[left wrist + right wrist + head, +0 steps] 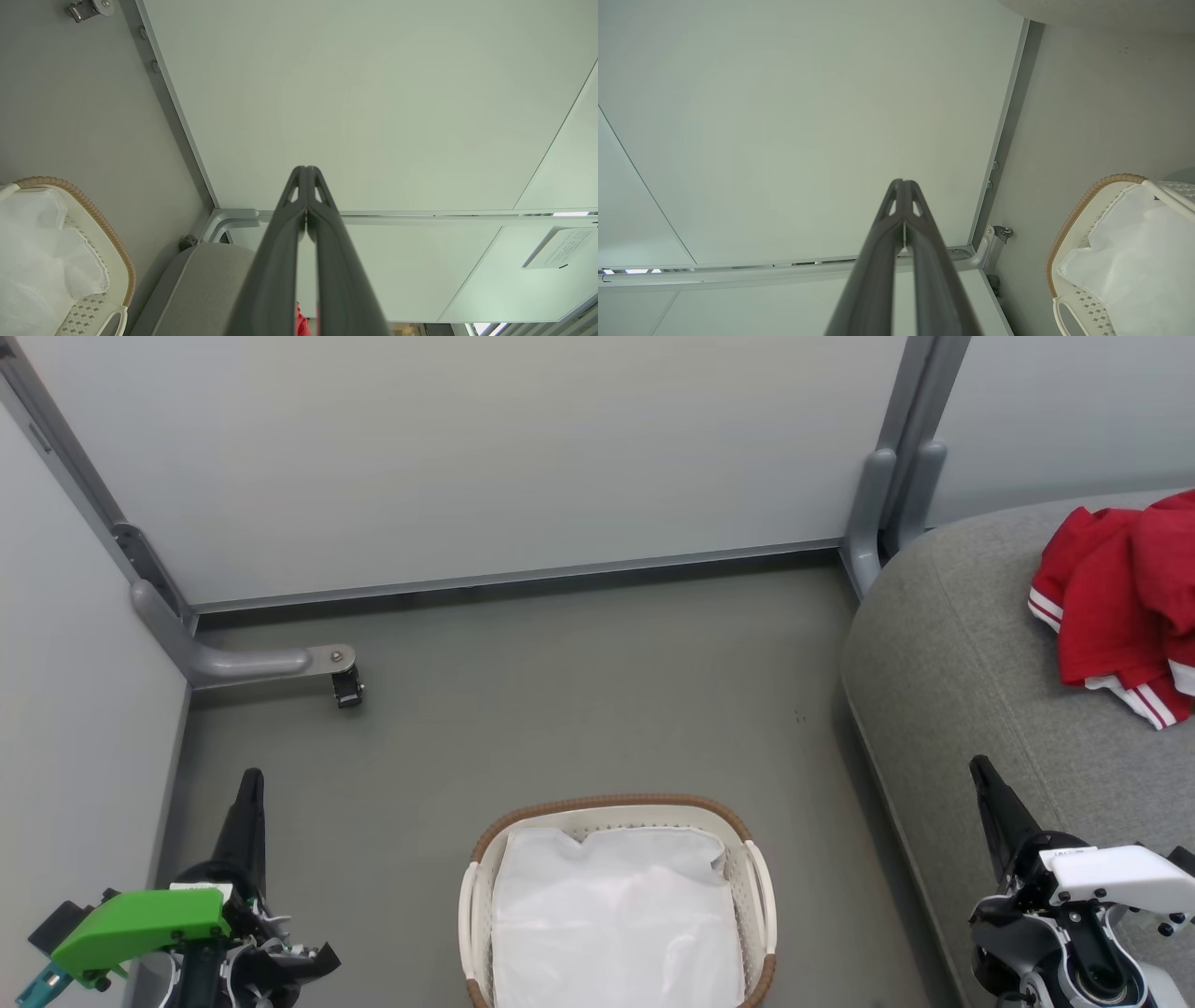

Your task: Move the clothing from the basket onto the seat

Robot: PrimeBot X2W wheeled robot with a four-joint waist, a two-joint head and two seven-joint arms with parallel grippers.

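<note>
**Opening stage of the transfer, as I judged it.** The clothing [1120, 602], thin red fabric with white panels and striped trim, lay crumpled on the seat [943, 663], a grey fabric-upholstered cushion with a rounded corner. The basket [611, 801], oval perforated white plastic under a brown woven rim, stood on the floor [560, 700] holding a plain white liner sheet [607, 915]. I had the left gripper [250, 782] and the right gripper [982, 770] both closed and empty, fingers pressed together. The next move, in my view, called for picking up the clothing from the seat to move it to the basket.
</note>
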